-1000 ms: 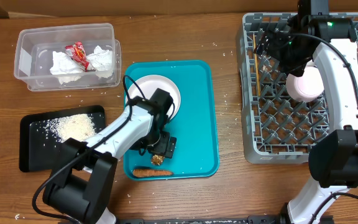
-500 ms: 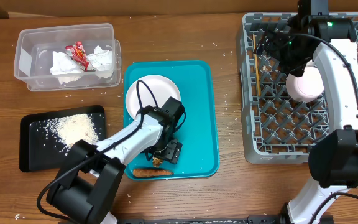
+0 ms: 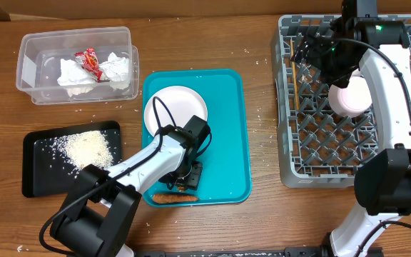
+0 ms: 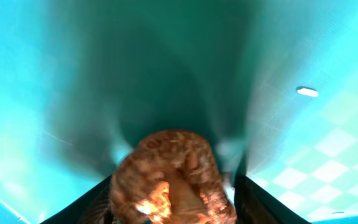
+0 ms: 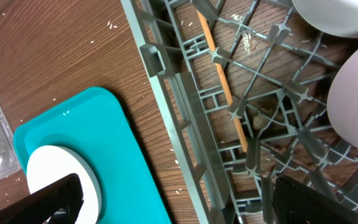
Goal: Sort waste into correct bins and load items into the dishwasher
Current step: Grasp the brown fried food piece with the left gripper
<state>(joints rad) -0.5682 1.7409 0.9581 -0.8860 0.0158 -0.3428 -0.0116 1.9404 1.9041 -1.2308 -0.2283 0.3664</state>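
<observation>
My left gripper (image 3: 188, 178) is low on the teal tray (image 3: 227, 135), closing on the brown food lump (image 4: 169, 180), which fills the gap between its fingers in the left wrist view. The brown-orange food stick (image 3: 173, 198) lies just in front of it on the tray. The smaller white plate (image 3: 180, 106) sits at the tray's far end. My right gripper (image 3: 307, 48) is open and empty above the far left part of the grey dish rack (image 3: 291, 143). The thin wooden stick (image 5: 225, 93) lies in the rack.
The clear tub (image 3: 31, 68) at the far left holds white napkins (image 3: 73, 75) and the red-and-silver wrapper (image 3: 90, 61). The black tray (image 3: 38, 182) holds white rice (image 3: 84, 148). White dishes (image 3: 349, 96) stand in the rack. Loose rice grains lie on the wooden table.
My left gripper has moved down the teal tray onto the brown lump, which it now covers in the overhead view. The right arm has not moved.
</observation>
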